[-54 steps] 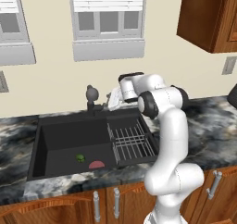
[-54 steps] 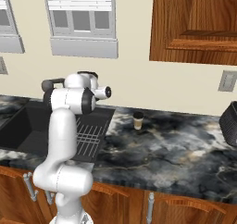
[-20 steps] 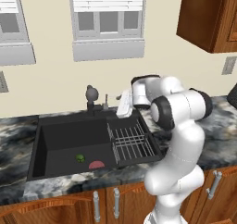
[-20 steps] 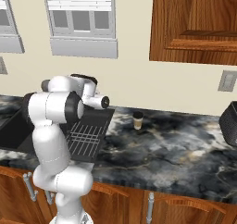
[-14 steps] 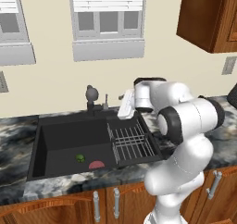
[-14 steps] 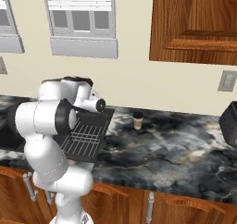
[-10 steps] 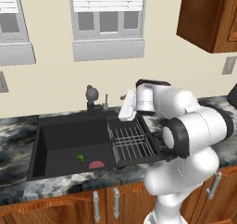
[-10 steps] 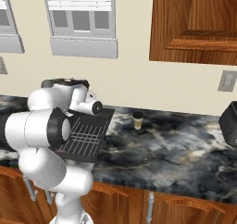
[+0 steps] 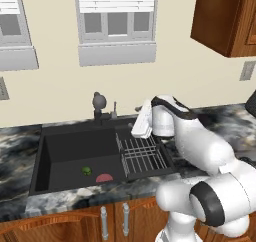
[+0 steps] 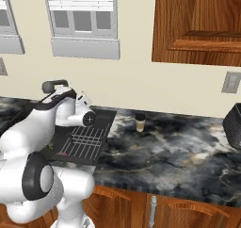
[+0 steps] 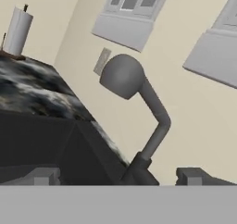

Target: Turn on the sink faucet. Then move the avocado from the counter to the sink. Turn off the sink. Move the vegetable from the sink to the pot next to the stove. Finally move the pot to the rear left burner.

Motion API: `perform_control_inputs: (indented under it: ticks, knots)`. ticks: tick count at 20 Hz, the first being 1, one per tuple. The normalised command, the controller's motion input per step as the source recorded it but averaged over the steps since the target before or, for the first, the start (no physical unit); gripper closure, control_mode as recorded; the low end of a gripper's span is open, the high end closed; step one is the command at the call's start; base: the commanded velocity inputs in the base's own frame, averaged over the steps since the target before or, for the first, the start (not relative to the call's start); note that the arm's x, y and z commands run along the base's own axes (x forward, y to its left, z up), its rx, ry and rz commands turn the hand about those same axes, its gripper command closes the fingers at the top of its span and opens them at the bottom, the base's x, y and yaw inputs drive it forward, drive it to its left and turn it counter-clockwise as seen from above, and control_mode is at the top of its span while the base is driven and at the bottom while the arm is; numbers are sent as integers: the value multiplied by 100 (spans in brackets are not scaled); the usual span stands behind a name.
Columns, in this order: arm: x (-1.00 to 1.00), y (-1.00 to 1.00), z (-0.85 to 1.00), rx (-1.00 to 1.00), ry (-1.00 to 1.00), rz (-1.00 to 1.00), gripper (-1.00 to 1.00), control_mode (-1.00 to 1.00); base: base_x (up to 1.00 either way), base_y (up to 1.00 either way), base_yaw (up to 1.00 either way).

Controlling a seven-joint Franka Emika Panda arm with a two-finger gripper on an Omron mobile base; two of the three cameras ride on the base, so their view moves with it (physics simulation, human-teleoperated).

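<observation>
Gripper (image 11: pixel 118 176) sat with jaws apart, faucet (image 11: pixel 134 107) base between the fingertips, untouched. Avocado (image 9: pixel 87 171) lay in the sink (image 9: pixel 75 151).

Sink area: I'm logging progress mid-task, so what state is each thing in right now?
Faucet: upright, no water visible, untouched.
Avocado: lying on the sink basin floor, free.
Sink: holds the avocado and a reddish item.
Drying rack: nothing on it.
Claw: open, fingertips either side of the faucet base, no contact seen.
</observation>
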Motion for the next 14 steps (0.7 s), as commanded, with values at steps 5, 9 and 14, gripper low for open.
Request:
perform_control_inputs:
  ticks: [5,9,14]
  knots:
    - [-77,0,43,0,0,-6,-100,-100,0,0,0]
    - [-75,0,59,0,0,-7,-100,-100,0,0,0]
    - [-73,0,66,0,6,-8,-100,-100,0,0,0]
